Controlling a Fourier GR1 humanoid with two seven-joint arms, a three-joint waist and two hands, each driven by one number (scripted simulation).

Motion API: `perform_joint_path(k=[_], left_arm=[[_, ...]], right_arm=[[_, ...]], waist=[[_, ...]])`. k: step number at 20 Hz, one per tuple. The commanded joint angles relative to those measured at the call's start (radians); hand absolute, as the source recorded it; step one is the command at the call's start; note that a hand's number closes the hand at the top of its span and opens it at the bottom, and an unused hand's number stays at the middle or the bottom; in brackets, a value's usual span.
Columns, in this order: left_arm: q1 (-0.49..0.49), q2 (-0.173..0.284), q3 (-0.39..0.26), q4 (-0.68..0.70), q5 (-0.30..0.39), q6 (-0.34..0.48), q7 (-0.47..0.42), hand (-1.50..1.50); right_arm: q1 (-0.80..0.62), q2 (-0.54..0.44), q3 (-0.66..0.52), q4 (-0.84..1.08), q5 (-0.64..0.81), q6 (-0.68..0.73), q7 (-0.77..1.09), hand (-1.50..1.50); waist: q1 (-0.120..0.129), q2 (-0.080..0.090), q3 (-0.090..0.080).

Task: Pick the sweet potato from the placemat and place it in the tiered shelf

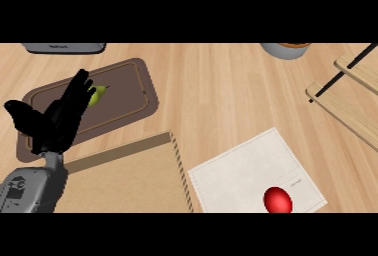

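A red oval object [278,200], where the sweet potato would be, lies on the white placemat [244,172] near the lower right. The wooden tiered shelf [353,95] with black posts stands at the right edge. My left hand [55,117] is held up at the left over a brown cutting board [122,100], fingers straight and open, far from the red object. My right hand does not show in the head view.
A green fruit [97,95] lies on the brown board, partly hidden by my left hand. An open cardboard box sits beside the placemat. A grey appliance [63,47] and a grey pot [286,50] stand at the back edge.
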Motion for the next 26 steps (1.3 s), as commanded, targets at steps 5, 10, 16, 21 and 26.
perform_joint_path(k=[5,10,16,21,26], left_arm=[[-0.029,0.028,0.053,0.06,0.025,-0.052,-0.026,0.0],[0.008,-0.01,0.004,0.002,-0.022,-0.012,-0.011,0.0],[0.02,-0.034,-0.003,-0.004,-0.018,-0.006,-0.018,0.0],[0.015,0.009,0.056,0.015,0.012,-0.021,-0.004,0.0],[0.047,0.016,0.068,-0.005,0.025,-0.039,-0.029,0.0]], right_arm=[[-0.1,-0.225,-0.011,0.326,-0.053,0.2,-0.084,-1.5],[-0.127,-0.333,-0.019,0.494,-0.085,0.368,-0.027,-1.5],[-0.018,-0.463,-0.061,0.606,-0.093,0.524,-0.173,-1.5],[0.048,-0.485,-0.09,0.62,-0.138,0.638,-0.223,-1.5],[0.106,-0.445,-0.073,0.532,-0.14,0.617,-0.33,-1.5]], waist=[[-0.004,0.003,0.001],[0.006,0.004,0.002],[-0.011,0.004,0.006],[-0.037,-0.003,0.008],[-0.041,-0.007,0.011]])
